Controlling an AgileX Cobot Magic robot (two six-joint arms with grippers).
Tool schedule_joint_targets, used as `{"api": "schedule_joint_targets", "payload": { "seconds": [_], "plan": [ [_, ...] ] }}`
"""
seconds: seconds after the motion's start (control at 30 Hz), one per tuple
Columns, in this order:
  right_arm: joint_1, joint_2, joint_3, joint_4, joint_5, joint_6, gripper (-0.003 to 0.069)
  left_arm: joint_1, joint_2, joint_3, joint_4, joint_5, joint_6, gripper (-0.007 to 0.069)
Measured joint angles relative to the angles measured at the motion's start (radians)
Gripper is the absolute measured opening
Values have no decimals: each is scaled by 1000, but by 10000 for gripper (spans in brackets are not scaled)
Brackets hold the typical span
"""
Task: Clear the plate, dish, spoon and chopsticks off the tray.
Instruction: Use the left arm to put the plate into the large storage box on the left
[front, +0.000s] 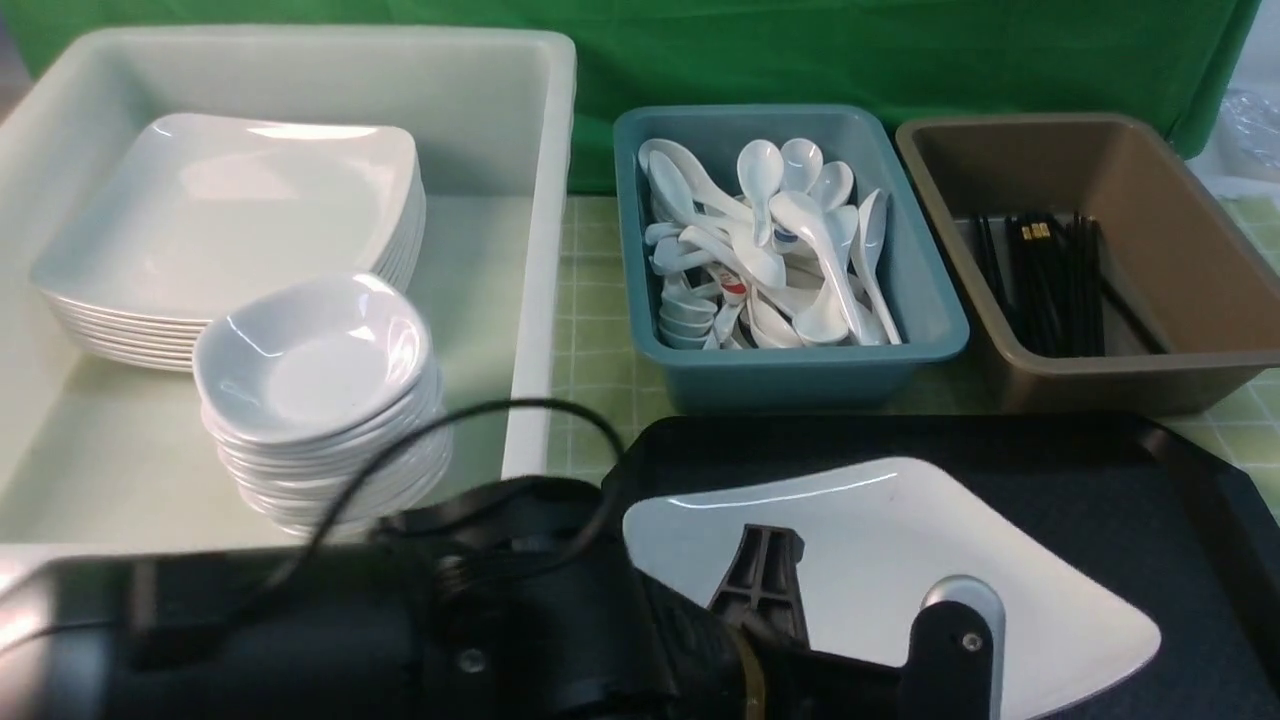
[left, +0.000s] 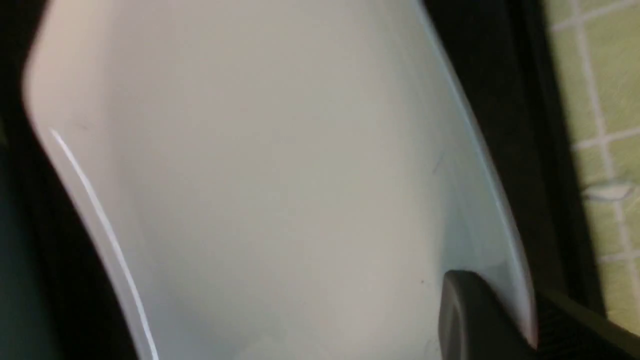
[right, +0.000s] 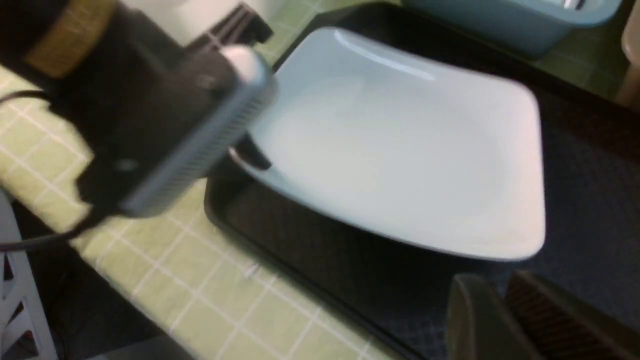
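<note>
The white square plate (front: 900, 540) lies tilted on the black tray (front: 1100, 470), its near left edge raised off the surface. My left gripper (left: 520, 320) is shut on that edge, one finger (front: 760, 575) on top and the other under the rim. The plate (left: 280, 190) fills the left wrist view. In the right wrist view the plate (right: 400, 150) rests on the tray (right: 310, 250). The right gripper (right: 505, 320) hovers over the tray's near side, shut, holding nothing. Only the plate shows on the tray.
A white tub (front: 540, 250) at the left holds stacked plates (front: 230, 220) and stacked dishes (front: 320, 380). A teal bin (front: 790, 370) holds several spoons. A brown bin (front: 1180, 260) holds black chopsticks (front: 1050, 280). The table has a green checked cloth.
</note>
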Motion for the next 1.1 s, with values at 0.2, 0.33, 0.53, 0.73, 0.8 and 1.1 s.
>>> {"api": "schedule_joint_targets", "payload": {
  "seconds": [0.2, 0.33, 0.53, 0.73, 0.8, 1.1],
  "plan": [
    [0, 0, 0, -157, -6, 156, 125, -5, -173, 1, -63, 42, -15, 31],
    [0, 1, -1, -219, -8, 229, 125, -5, -243, 1, -73, 46, -16, 32],
    [0, 5, -60, -283, -43, 270, 120, 54, -337, -107, 54, 104, -184, 34],
    [0, 29, -68, -286, -202, 251, 33, 316, -333, -237, 219, 109, -221, 34],
    [0, 65, -74, -286, -263, 218, 28, 470, -311, -263, 239, 90, -193, 33],
    [0, 139, -79, -228, -294, 126, 28, 831, -101, -268, 240, 5, -138, 33]
  ]
}}
